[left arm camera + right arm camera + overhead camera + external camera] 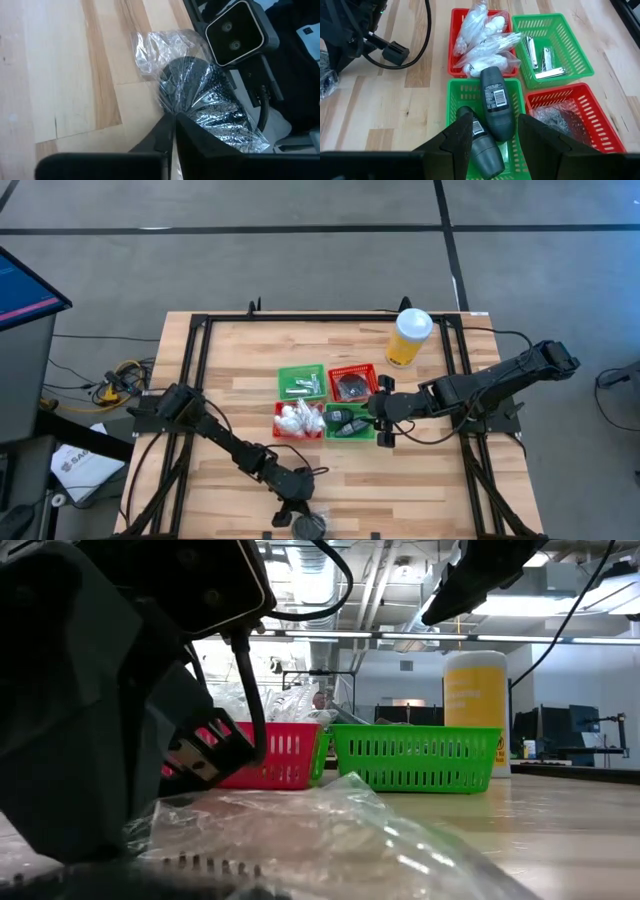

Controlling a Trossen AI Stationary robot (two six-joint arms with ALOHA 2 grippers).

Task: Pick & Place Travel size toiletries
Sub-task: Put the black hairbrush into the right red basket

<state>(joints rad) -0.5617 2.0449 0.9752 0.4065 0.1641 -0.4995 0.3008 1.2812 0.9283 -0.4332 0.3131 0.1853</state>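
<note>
A dark grey disc (192,80) in clear plastic wrap lies at the table's near edge; it also shows in the high view (309,526). My left gripper (173,131) is shut on its wrap. My right gripper (497,139) is open above the near-right green basket (457,95), its fingers standing on either side of two dark grey bottles (496,102) that lie in it. White puffy packets (482,35) fill a red basket. Silvery nail clippers lie in the far green basket. A wrapped disc (555,117) lies in the other red basket. My left gripper pinches a gathered fold of the clear wrap (172,114) between its two fingertips, at the disc's edge. The fingers slant down toward the near edge. The wrap spreads out loose past the fingers, and in the low view its crumpled part (330,830) lies on the table.
The four baskets stand together at the table's middle (327,402). A tall yellow cup (408,337) with a white lid stands at the far right. The low camera (235,32) sits at the near edge right beside the disc. Bare wood lies left of the baskets.
</note>
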